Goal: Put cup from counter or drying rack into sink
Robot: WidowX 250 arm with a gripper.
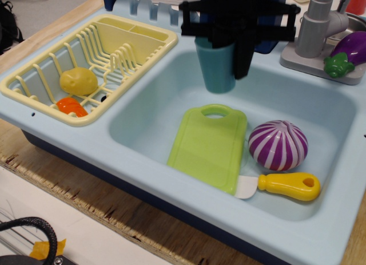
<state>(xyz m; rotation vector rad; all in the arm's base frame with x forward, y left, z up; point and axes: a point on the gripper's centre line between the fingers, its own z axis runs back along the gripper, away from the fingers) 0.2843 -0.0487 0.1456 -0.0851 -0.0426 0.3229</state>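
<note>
The teal cup [217, 69] hangs upright in my black gripper [224, 54], which is shut on its rim, one finger inside the cup and one [244, 56] outside on the right. The cup is held over the back part of the pale blue sink [148, 113], above its floor and just behind the green cutting board [209, 146]. The pale yellow drying rack [91, 64] stands on the pale blue counter [51, 133] to the left.
In the sink lie the green board, a purple striped onion [278, 145] and a yellow-handled knife [283, 186]. The rack holds a yellow potato [79, 81] and an orange piece [71, 106]. A grey tap [314, 30] and an aubergine [349, 52] stand at the back right.
</note>
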